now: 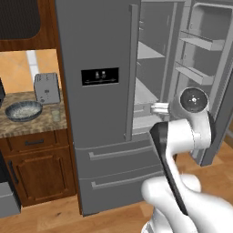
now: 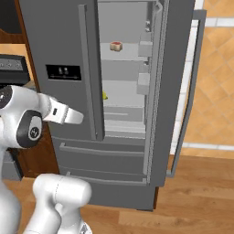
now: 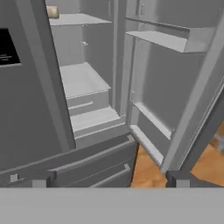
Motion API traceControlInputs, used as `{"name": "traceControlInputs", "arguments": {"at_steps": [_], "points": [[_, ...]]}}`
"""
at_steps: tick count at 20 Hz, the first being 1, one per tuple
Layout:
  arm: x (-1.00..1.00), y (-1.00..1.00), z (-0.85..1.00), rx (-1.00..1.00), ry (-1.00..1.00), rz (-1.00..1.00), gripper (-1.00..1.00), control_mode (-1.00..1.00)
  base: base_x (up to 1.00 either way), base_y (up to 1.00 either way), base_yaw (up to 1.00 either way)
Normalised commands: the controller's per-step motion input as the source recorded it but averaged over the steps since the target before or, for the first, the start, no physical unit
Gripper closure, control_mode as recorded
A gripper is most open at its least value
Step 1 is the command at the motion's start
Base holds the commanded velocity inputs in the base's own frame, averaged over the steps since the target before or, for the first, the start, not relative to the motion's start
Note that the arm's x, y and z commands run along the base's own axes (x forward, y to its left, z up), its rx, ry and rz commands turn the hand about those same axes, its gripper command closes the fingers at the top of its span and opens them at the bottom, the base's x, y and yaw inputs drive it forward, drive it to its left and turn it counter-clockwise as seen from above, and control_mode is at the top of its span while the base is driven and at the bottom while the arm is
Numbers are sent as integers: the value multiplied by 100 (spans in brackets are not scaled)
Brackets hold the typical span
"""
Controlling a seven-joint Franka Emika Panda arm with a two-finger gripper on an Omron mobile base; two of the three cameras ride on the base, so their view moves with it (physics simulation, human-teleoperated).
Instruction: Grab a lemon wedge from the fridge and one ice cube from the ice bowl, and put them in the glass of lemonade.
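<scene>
fridge (image 2: 68, 50): right door swung open, left door shut
lemon wedge (image 2: 105, 96): yellow bit on a middle shelf, partly behind the left door's edge
ice bowl (image 1: 23, 110): on the counter left of the fridge
glass of lemonade (image 1: 55, 115): just right of the bowl
gripper (image 3: 111, 178): jaws wide, holding nothing, facing the open compartment

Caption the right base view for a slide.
Fridge right door open, yellow wedge on a shelf.

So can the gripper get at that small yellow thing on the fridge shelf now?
Probably yes: the fridge right door is swung wide and the yellow piece lies near the shelf's front edge, though partly behind the left door's edge; gripper open.
</scene>
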Motion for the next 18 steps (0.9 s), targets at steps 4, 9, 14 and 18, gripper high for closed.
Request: {"name": "traceControlInputs", "arguments": {"at_steps": [4,9,14,18], "points": [[-13,32,16,32,0,35,-100,-100,0,0,0],[24,-1,4,0,3,2,-100,-100,0,0,0],[54,37,0,0,0,3,-100,-100,0,0,0],[72,40,0,0,0,11,-100,-100,0,0,0]]}}
